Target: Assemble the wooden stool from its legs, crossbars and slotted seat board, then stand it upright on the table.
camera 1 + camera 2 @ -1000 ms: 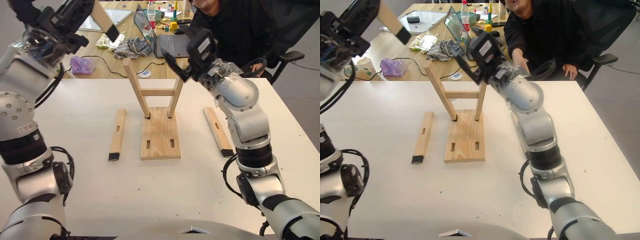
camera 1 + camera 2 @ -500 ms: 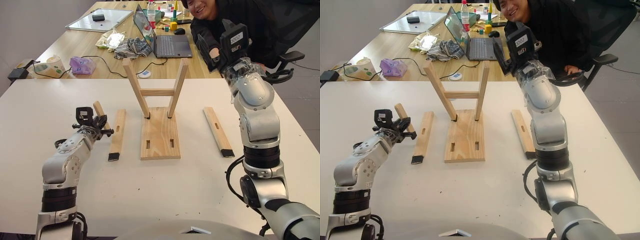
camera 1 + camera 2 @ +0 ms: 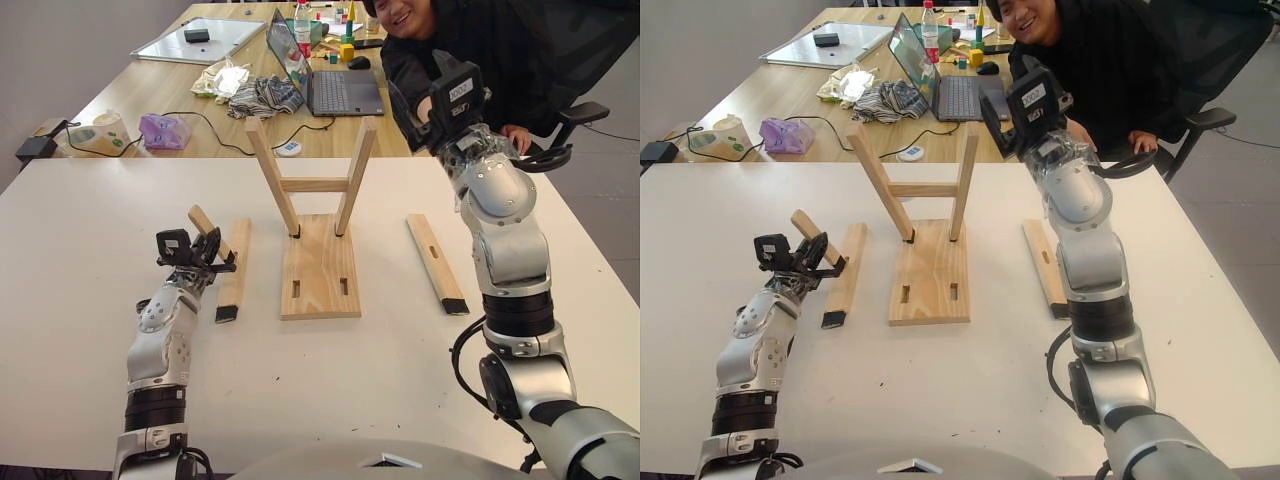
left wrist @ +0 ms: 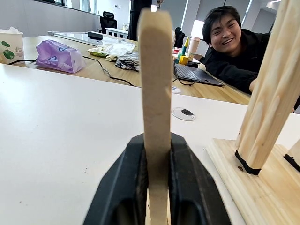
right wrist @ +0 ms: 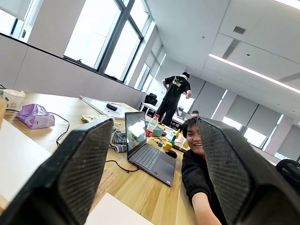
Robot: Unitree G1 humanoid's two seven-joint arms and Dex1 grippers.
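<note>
One crossbar (image 3: 203, 222) in left claw (image 3: 212, 262), slanting up-left

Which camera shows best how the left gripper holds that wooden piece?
The left wrist view: up close, the fingers of the left gripper press both faces of the wooden piece. The eye views show the piece small and slanted, beside the slotted leg lying flat.

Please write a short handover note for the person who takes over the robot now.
Left gripper shut on a loose crossbar, low beside the left loose leg.
Right gripper open, empty, raised high.
Done: two legs and a fitted crossbar stand at the far end of the seat board.
To do: fit both loose legs, including the right loose leg, into the near slots; turn the stool upright.
</note>
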